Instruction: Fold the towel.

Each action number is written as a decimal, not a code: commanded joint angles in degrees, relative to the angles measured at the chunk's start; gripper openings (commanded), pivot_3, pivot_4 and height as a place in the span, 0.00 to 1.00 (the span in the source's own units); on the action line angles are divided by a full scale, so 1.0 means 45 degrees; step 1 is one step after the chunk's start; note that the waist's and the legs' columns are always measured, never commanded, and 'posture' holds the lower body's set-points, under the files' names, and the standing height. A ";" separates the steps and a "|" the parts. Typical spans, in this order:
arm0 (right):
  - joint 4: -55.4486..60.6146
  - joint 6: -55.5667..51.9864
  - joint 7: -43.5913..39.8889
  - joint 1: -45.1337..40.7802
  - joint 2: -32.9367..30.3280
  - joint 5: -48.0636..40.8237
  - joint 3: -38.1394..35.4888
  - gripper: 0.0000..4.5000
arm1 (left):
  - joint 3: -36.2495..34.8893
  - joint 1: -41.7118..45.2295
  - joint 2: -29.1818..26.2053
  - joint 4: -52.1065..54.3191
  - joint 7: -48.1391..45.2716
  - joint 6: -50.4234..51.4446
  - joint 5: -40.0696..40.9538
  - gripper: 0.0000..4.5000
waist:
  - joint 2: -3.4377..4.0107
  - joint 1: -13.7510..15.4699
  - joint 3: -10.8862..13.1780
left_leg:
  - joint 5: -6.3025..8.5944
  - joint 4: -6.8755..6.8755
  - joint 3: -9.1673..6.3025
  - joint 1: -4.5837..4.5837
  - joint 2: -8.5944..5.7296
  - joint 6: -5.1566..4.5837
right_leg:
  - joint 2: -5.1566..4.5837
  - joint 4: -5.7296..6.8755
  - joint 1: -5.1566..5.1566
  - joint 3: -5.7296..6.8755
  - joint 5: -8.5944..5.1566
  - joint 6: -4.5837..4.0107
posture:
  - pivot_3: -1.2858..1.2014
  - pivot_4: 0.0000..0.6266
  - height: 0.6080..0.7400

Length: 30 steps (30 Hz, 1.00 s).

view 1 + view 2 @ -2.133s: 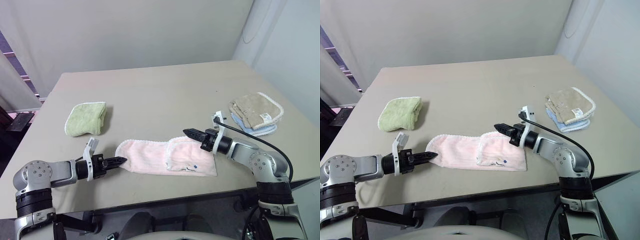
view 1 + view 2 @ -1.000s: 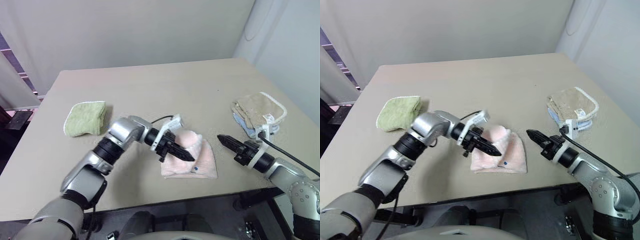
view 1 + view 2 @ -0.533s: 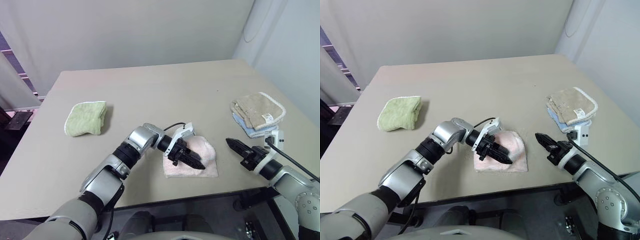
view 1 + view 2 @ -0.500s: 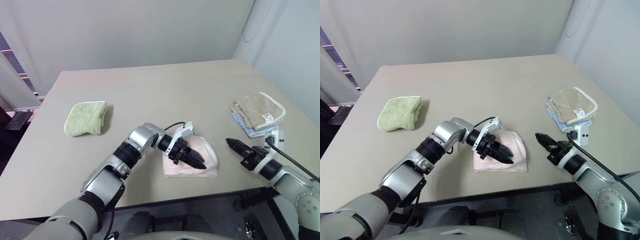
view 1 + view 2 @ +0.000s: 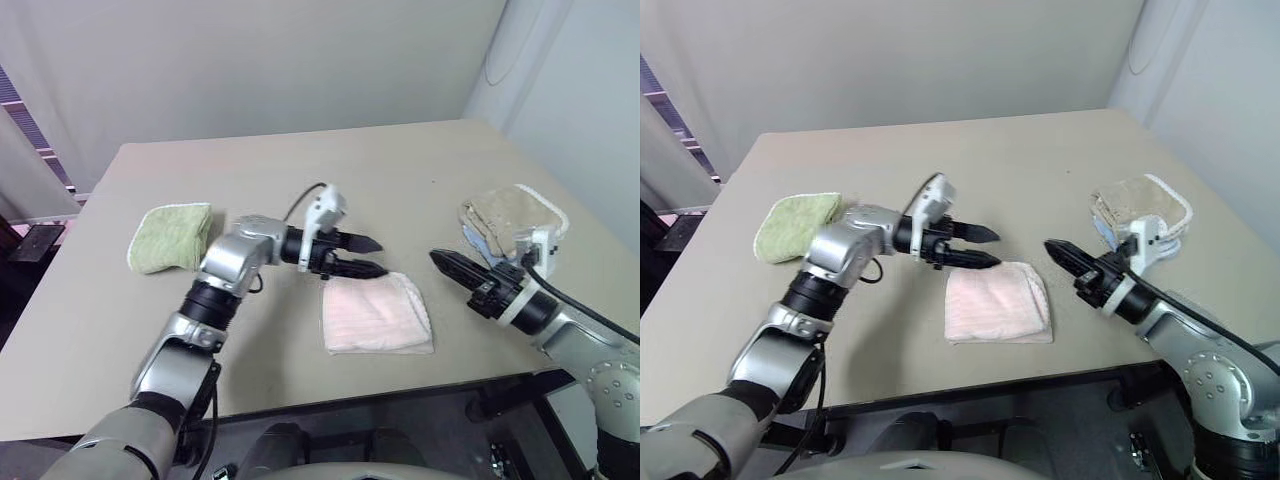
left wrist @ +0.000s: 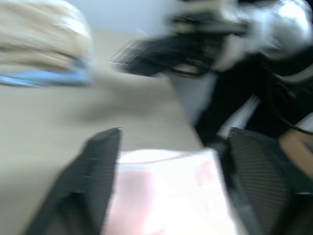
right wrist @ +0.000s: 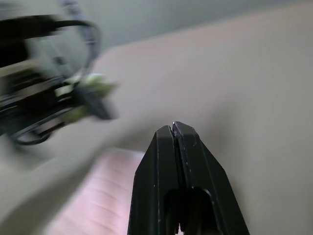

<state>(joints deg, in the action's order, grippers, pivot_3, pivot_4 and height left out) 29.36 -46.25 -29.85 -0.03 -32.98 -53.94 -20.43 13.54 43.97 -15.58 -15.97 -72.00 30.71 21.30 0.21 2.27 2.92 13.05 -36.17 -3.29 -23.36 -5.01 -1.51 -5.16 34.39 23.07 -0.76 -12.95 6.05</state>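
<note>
The towel [image 5: 377, 313] is pale pink and lies folded into a rough square near the table's front edge. My left gripper [image 5: 380, 257] hovers just above the towel's far edge, pointing right, open and holding nothing. In the left wrist view the towel [image 6: 166, 191] shows between the spread black fingers [image 6: 93, 176]. To the towel's right my right gripper [image 5: 437, 258] is shut and empty, raised off the table and pointing left toward the towel. Its closed tips [image 7: 173, 128] stand over the towel's blurred pink corner [image 7: 93, 205].
A folded light-green cloth [image 5: 172, 237] lies at the left of the beige table [image 5: 300, 170]. A beige cloth with white trim [image 5: 512, 213] sits on a blue one [image 5: 474, 242] at the right edge, behind my right arm.
My left gripper brought the towel's left end over onto the right part, let go, opened, and rose back off it. My right gripper pulled away right, then lifted and came slightly left.
</note>
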 commanded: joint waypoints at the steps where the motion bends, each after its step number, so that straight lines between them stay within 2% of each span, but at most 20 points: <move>1: 0.0248 0.0727 -0.0650 -0.0228 -0.0179 0.0516 0.0552 0.00 | -0.0680 -0.0530 -0.0545 0.0968 0.0014 0.0229 0.0522 0.44 | -0.0004 0.0020 0.0003 | 0.0000 -0.0001 0.0002 -0.0001 -0.0002 0.0000 | 0.0000 -0.0004 -0.0002 -0.0002 0.0000 -0.0001 | 0.52 0.00 1.00; 6: 0.0071 0.1176 -0.1478 -0.0071 -0.0156 0.0935 0.1243 0.00 | -0.0504 -0.1432 -0.0866 0.1215 0.0237 -0.0371 0.0157 0.02 | -0.0010 0.0043 0.0002 | 0.0003 -0.0025 0.0003 -0.0007 -0.0021 -0.0004 | -0.0021 -0.0013 -0.0016 -0.0003 0.0003 -0.0003 | 0.52 0.00 1.00; 7: -0.0063 0.1189 -0.1609 -0.0080 -0.0135 0.1058 0.1467 0.00 | -0.0285 -0.1629 -0.0830 0.1201 0.0322 -0.0667 -0.0089 0.01 | -0.0010 0.0034 0.0002 | 0.0004 -0.0028 0.0002 -0.0006 -0.0021 -0.0003 | -0.0023 -0.0012 -0.0019 -0.0002 0.0005 -0.0004 | 0.52 0.00 1.00; 11: -0.0998 0.1506 -0.2208 0.0027 -0.0210 0.2221 0.2690 0.00 | 0.0488 -0.2289 -0.0414 0.1268 0.0637 -0.1372 -0.0638 0.01 | -0.0010 0.0020 0.0000 | 0.0012 -0.0025 0.0003 0.0016 -0.0017 0.0012 | -0.0024 -0.0010 -0.0039 -0.0003 0.0012 -0.0011 | 0.52 0.00 1.00; 14: -0.2629 0.2562 -0.2891 0.0150 -0.0140 0.4065 0.4410 0.00 | 0.1486 -0.2777 0.0295 0.0289 0.0711 -0.2186 -0.1376 0.01 | -0.0019 0.0028 -0.0011 | 0.0010 -0.0027 0.0003 0.0018 -0.0018 0.0009 | -0.0024 -0.0012 -0.0044 -0.0001 0.0012 -0.0012 | 0.52 0.00 1.00; 19: -0.5429 0.3989 -0.2911 -0.0057 0.0330 0.6240 0.5792 0.00 | 0.2104 -0.2908 0.1278 -0.2012 0.1458 -0.3116 -0.2389 0.01 | -0.0028 -0.0004 -0.0026 | 0.0006 -0.0029 0.0008 0.0024 -0.0021 0.0003 | -0.0019 -0.0008 -0.0047 -0.0004 0.0014 -0.0013 | 0.52 0.00 1.00; 23: -0.6077 0.4536 -0.3019 0.0045 0.0681 0.6578 0.5865 0.00 | 0.2125 -0.2936 0.1556 -0.2972 0.1615 -0.3808 -0.2727 0.01 | -0.0081 -0.0008 -0.0102 | 0.0030 0.0002 -0.0013 0.0237 -0.0001 0.0039 | 0.0005 -0.0051 -0.0218 0.0009 -0.0022 0.0034 | 0.52 0.00 1.00; 25: -0.5379 0.4240 -0.3265 0.0140 0.0769 0.5887 0.5434 0.00 | 0.1733 -0.2857 0.1600 -0.2752 0.1317 -0.3046 -0.2141 0.01 | -0.0082 -0.0041 -0.0119 | 0.0034 -0.0001 -0.0023 0.0230 0.0011 0.0042 | 0.0006 -0.0069 -0.0293 0.0009 -0.0027 0.0041 | 0.52 0.00 1.00; 27: -0.4643 0.3922 -0.3570 0.0289 0.0719 0.5242 0.5033 0.00 | 0.1306 -0.2757 0.1591 -0.2503 0.1184 -0.2609 -0.1715 0.09 | -0.0074 -0.0053 -0.0120 | 0.0035 -0.0003 -0.0023 0.0207 0.0012 0.0042 | 0.0001 -0.0085 -0.0292 0.0008 -0.0028 0.0043 | 0.52 0.00 1.00; 30: -0.3526 0.3257 -0.3694 0.0412 0.0556 0.4188 0.4277 0.00 | 0.0624 -0.2561 0.1198 -0.1561 0.0852 -0.1521 -0.0920 0.27 | -0.0067 -0.0037 -0.0113 | 0.0035 0.0000 -0.0023 0.0180 0.0007 0.0042 | -0.0045 -0.0066 -0.0255 0.0006 -0.0030 0.0044 | 0.52 0.00 1.00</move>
<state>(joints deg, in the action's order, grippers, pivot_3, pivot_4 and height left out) 9.60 -30.36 -45.80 2.34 -29.92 -31.93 1.44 19.05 30.43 -9.38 -26.26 -67.59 21.58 14.81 -0.09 2.10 2.41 13.20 -36.16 -3.39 -22.67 -5.00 -1.32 -5.40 34.18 22.12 -0.74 -13.09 6.25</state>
